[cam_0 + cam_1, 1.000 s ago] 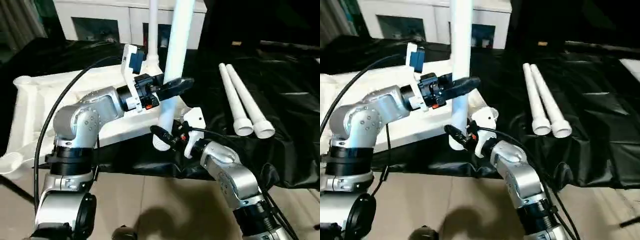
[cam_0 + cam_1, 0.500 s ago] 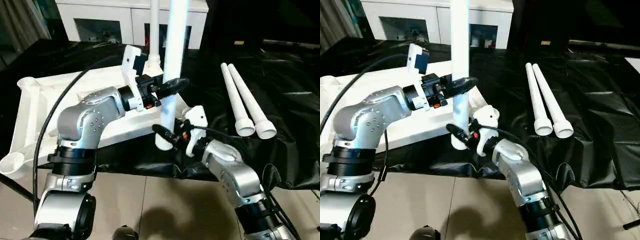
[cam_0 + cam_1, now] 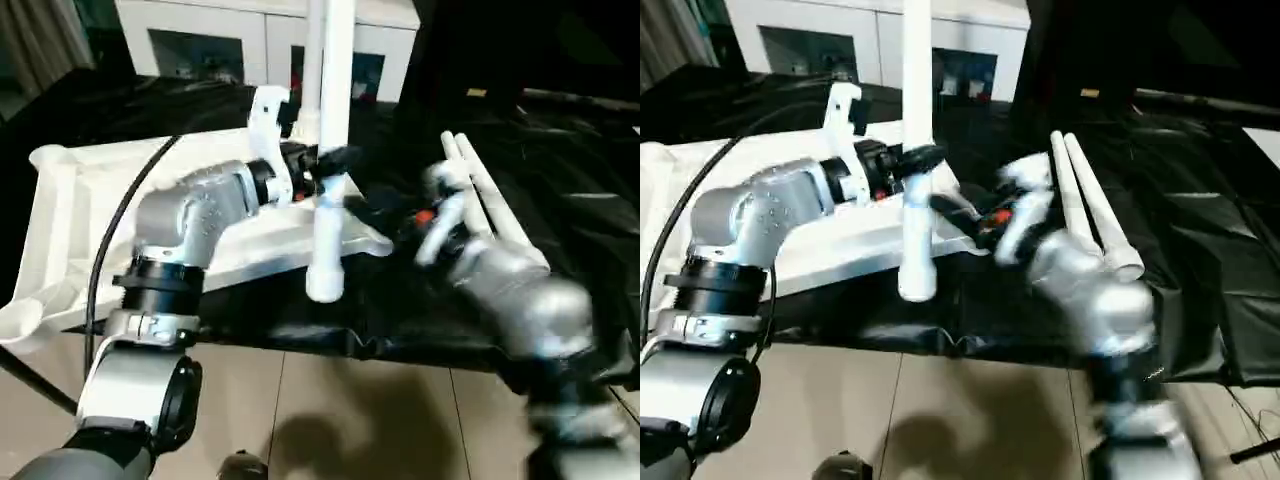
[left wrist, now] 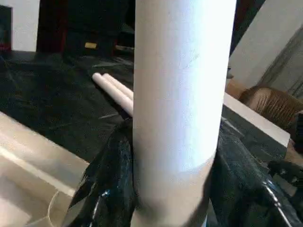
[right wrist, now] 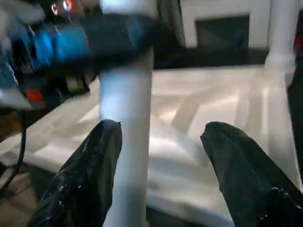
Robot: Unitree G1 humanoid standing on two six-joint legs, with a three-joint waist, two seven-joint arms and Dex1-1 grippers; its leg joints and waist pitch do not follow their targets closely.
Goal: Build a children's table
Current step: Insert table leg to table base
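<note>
White plastic leg (image 3: 330, 180) stands upright in the pinch of the left end effector (image 3: 333, 160), its flared foot hanging free just off the near corner of the overturned table top (image 3: 90, 200). The right end effector (image 5: 156, 156), fingers spread, is not gripping it. With one grip only, the leg can tilt or slip before entering a socket. Beyond, one leg (image 3: 315, 70) stands mounted; two spare legs (image 3: 490, 200) lie on the black surface (image 3: 580, 170).

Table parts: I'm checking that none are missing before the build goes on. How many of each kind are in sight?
Tabletop: 1
Leg standing in a far corner socket: 1
Leg held by the left gripper: 1
Loose legs on the black cover: 2
Total: 5 parts, 4 of them legs.
</note>
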